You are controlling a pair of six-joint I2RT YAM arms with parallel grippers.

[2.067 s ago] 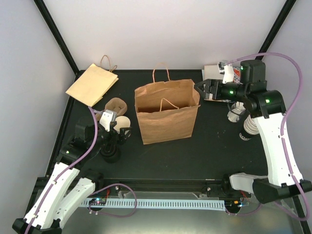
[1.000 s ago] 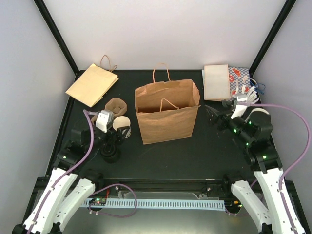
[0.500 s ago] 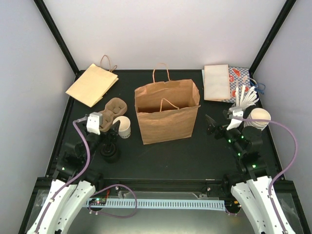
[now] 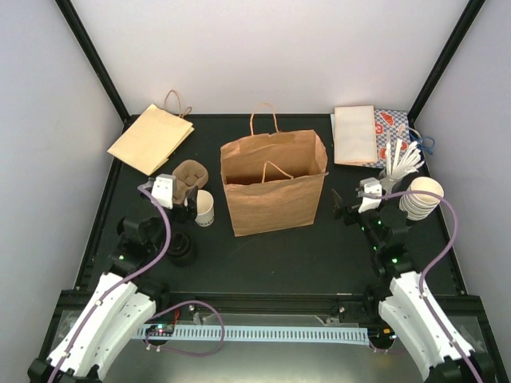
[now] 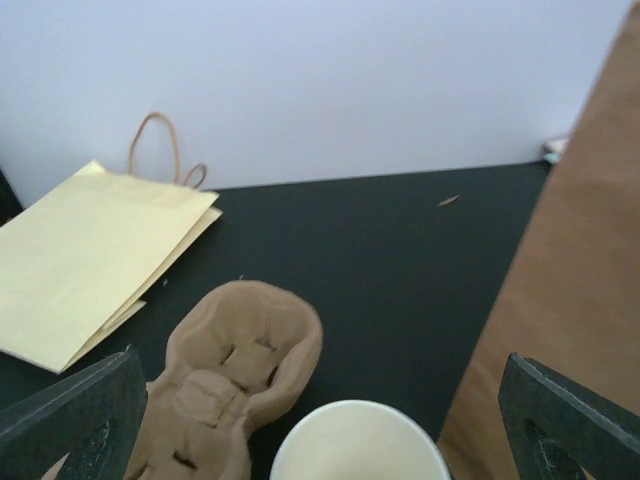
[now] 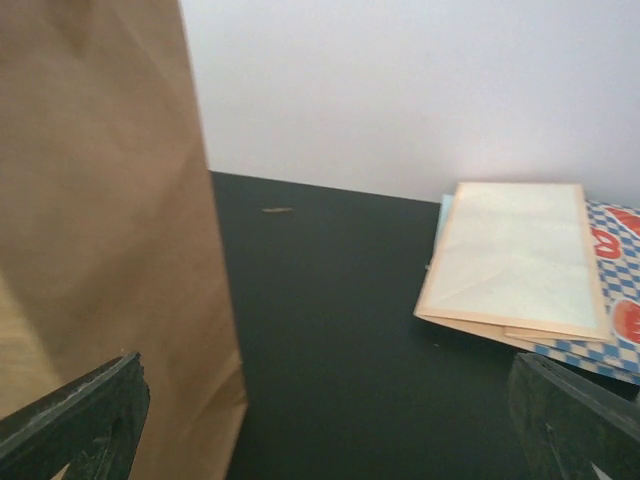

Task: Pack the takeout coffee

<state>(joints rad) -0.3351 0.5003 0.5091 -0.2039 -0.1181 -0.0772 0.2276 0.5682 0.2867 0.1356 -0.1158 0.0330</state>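
Observation:
The takeout coffee, a small white paper cup (image 4: 204, 209) with dark print, stands on the black table just left of the open brown paper bag (image 4: 274, 182). My left gripper (image 4: 190, 206) is open right beside it. In the left wrist view the cup's cream rim (image 5: 358, 445) lies low between my spread fingers (image 5: 75, 410), with nothing gripped. The right gripper (image 4: 342, 207) is open and holds nothing, well above the table by the bag's right side. Its wrist view shows the bag wall (image 6: 100, 250) at left and bare table ahead.
A brown moulded cup carrier (image 4: 189, 174) lies behind the cup, and a flat yellow paper bag (image 4: 152, 137) sits at back left. A black round object (image 4: 181, 254) stands by the left arm. Stacked cups (image 4: 421, 198), white cutlery (image 4: 403, 163) and flat paper sleeves (image 4: 354, 134) occupy the right.
The right arm has drawn back from the far right corner and come down beside the bag. The left wrist has shifted slightly by the cup. Both grippers stayed open.

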